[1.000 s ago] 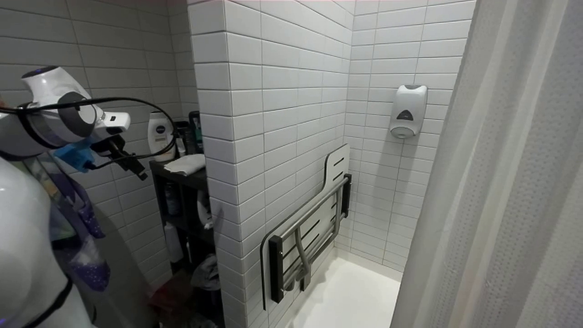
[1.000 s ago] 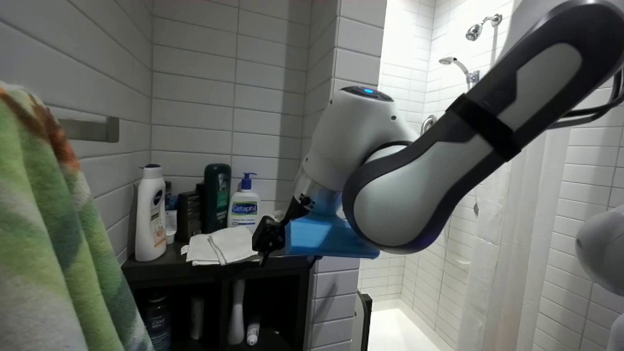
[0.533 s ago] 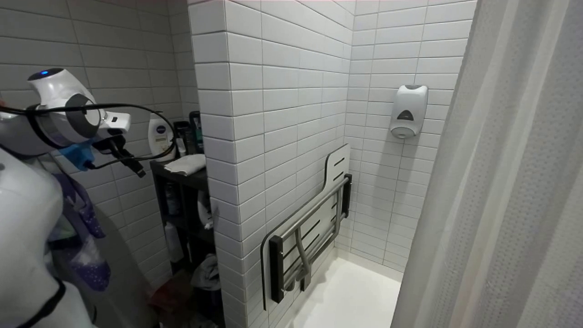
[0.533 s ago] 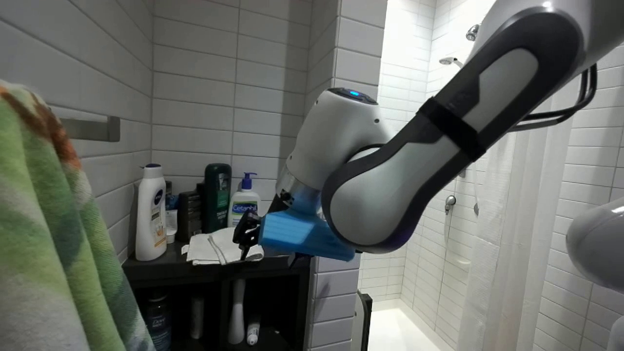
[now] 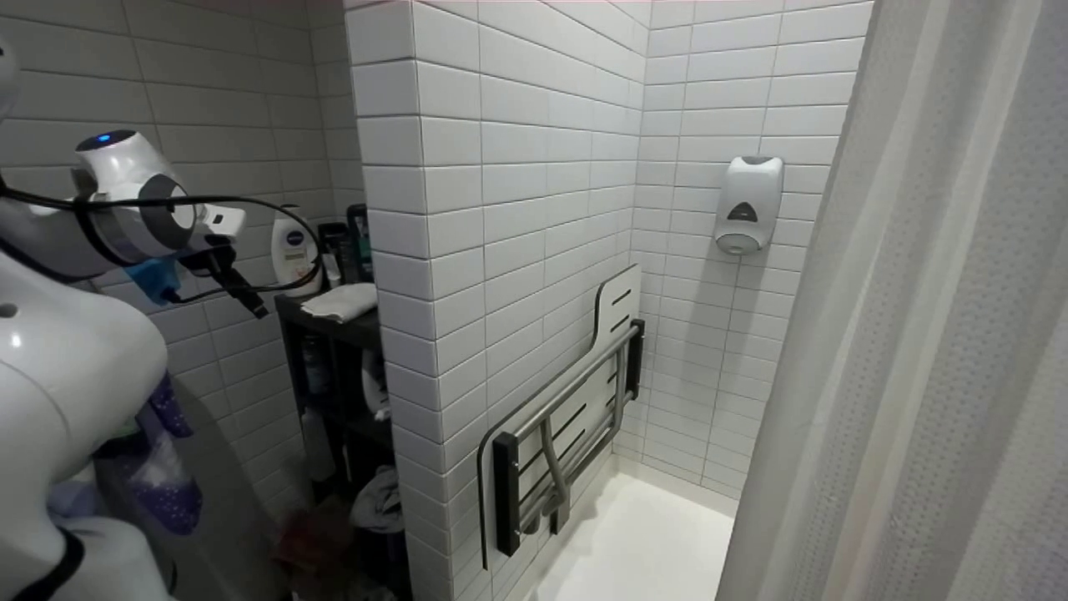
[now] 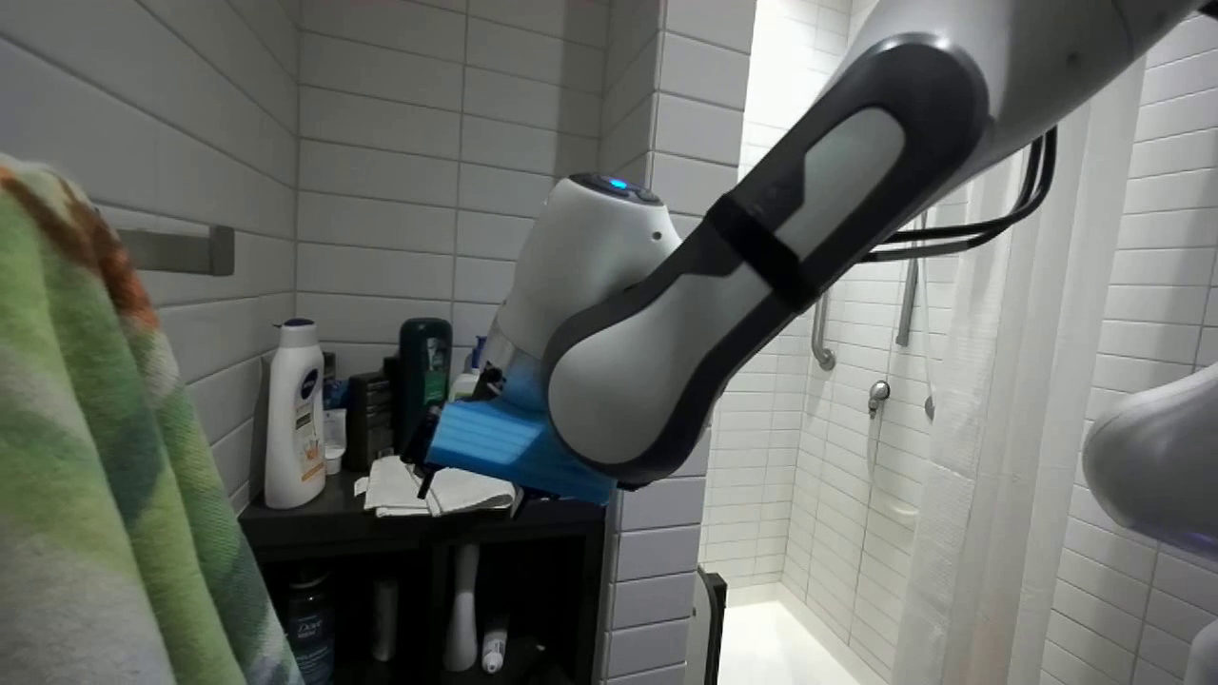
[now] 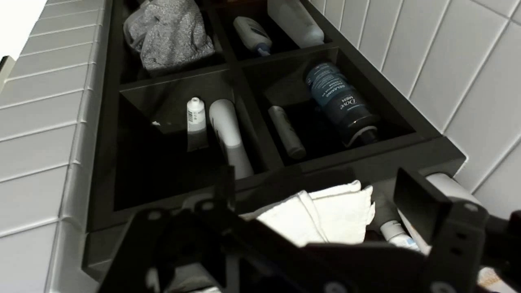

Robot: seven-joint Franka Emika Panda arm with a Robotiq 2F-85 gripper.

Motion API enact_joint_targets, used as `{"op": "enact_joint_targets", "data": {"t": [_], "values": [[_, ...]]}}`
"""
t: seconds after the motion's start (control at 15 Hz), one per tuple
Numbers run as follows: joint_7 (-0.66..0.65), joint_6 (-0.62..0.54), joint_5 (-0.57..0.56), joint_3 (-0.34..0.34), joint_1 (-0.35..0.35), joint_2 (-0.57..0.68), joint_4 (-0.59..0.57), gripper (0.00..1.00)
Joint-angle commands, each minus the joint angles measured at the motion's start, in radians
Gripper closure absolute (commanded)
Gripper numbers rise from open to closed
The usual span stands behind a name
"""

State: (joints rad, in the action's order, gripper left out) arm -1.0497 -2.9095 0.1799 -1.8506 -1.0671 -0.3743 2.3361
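"How does the gripper [image 7: 315,179] stand?"

"Wide open: its 2 fingers [image 7: 419,199] are spread well apart, and nothing is held between them."

"What lies nearest to it?"

"The white cloth [image 7: 342,215], folded flat on top of the black shelf unit [image 7: 431,158]. In an exterior view a gap shows between the gripper and the cloth [image 5: 340,302]."

"And around the cloth?"

"A white Nivea bottle [image 6: 296,419] stands upright near it, with a dark green bottle [image 6: 424,381] behind the cloth. A pump bottle [image 6: 463,385] beside the green bottle is partly hidden by the arm [image 6: 628,400]."

"Below that?"

"In the wrist view, a small tube [image 7: 196,118] and a white bottle [image 7: 226,126] share 1 compartment [image 7: 158,101]; a Dove bottle [image 7: 340,99] and a slim cylinder [image 7: 287,132] are in the compartment beside it [image 7: 281,87]. Farther down, a grey cloth [image 7: 175,36] is in another."

"What is farthest off?"

"A shower seat [image 5: 563,417], folded up, on the shower side of the tiled partition [image 5: 517,250]. A white dispenser [image 5: 748,204] is mounted on the far wall [image 5: 692,125], and a pale curtain [image 5: 901,334] hangs opposite the seat."
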Motion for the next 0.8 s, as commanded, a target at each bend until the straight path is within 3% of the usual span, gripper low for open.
{"op": "enact_joint_targets", "data": {"t": [0.0, 0.2, 0.27, 0.73], "values": [[-0.002, 0.033, 0.073, -0.215, -0.223, -0.073, -0.115, 0.00], [-0.002, 0.065, 0.122, -0.299, -0.335, -0.169, -0.217, 0.00], [0.055, 0.057, 0.170, -0.195, -0.214, -0.136, -0.156, 0.00], [0.066, 0.058, 0.211, -0.184, -0.195, -0.179, -0.168, 0.00]]}}
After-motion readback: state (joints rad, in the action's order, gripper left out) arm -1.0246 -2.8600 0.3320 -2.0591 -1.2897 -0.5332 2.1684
